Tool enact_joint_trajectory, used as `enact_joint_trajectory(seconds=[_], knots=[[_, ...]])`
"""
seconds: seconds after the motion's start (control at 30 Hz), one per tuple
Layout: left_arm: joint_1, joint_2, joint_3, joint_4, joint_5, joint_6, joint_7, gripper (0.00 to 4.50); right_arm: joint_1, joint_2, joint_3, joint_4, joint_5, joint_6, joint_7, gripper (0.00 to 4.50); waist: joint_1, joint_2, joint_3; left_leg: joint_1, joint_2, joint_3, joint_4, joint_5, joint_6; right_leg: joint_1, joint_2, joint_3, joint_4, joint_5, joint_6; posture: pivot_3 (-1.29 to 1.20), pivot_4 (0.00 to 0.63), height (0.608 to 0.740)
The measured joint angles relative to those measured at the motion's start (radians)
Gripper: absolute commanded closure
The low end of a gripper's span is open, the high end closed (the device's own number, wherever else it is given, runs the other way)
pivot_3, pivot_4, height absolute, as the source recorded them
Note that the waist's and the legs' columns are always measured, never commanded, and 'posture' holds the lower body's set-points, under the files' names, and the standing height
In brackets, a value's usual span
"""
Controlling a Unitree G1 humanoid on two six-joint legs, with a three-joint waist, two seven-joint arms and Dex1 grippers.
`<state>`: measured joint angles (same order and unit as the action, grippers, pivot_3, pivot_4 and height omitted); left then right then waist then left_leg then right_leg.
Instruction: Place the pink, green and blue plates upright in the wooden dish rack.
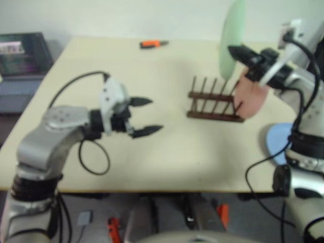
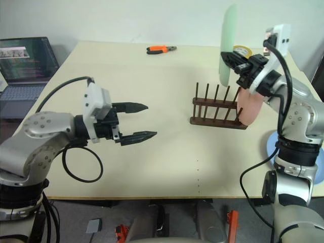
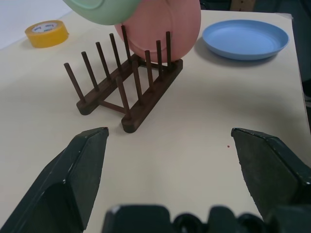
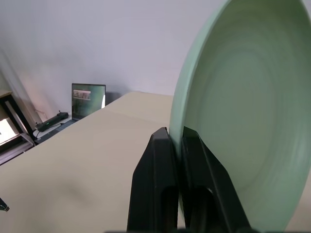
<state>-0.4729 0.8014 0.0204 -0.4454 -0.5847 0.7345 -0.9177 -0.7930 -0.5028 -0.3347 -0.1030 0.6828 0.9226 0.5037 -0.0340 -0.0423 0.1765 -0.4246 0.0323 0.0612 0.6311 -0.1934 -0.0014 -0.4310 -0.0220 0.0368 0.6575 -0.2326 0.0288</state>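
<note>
My right gripper (image 2: 226,57) is shut on the rim of the mint green plate (image 2: 229,45) and holds it upright in the air, above the right end of the wooden dish rack (image 2: 215,110). In the right wrist view the fingers (image 4: 160,160) pinch the green plate (image 4: 243,111) edge. The pink plate (image 2: 249,109) stands upright between the pegs at the rack's right end. At the table's right edge the blue plate (image 3: 245,39) lies flat, partly hidden behind my right arm. My left gripper (image 2: 150,120) hangs open and empty over the table, left of the rack.
A yellow tape roll (image 3: 47,33) lies behind the rack. Orange-handled pliers (image 2: 161,49) rest near the table's far edge. A laptop (image 2: 25,61) sits off the table's left side. Bare tabletop (image 2: 172,152) stretches between my left gripper and the rack.
</note>
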Motion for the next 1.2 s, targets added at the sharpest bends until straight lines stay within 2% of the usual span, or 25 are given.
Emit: enact_joint_trajectory(seconds=[0.67, 1.2], knots=[[-0.021, -0.002, -0.049, 0.030, 0.013, 0.006, -0.002, 0.05, 0.117, -0.006, -0.018, -0.092, 0.132, 0.062, -0.089, 4.50, 0.002, 0.000, 0.000, 0.000, 0.000, 0.000, 0.000, 0.000, 0.000, 0.001, 0.000, 0.000, -0.001, 0.000, 0.000, 0.00, 0.150, 0.740], [-0.043, -0.002, -0.074, 0.062, 0.053, 0.000, -0.010, 0.05, 0.191, -0.046, -0.027, -0.090, 0.176, 0.067, -0.065, 4.50, 0.002, 0.000, 0.000, 0.000, 0.000, -0.001, 0.000, 0.000, 0.000, 0.001, 0.000, 0.000, -0.002, 0.000, 0.000, 0.00, 0.150, 0.740]])
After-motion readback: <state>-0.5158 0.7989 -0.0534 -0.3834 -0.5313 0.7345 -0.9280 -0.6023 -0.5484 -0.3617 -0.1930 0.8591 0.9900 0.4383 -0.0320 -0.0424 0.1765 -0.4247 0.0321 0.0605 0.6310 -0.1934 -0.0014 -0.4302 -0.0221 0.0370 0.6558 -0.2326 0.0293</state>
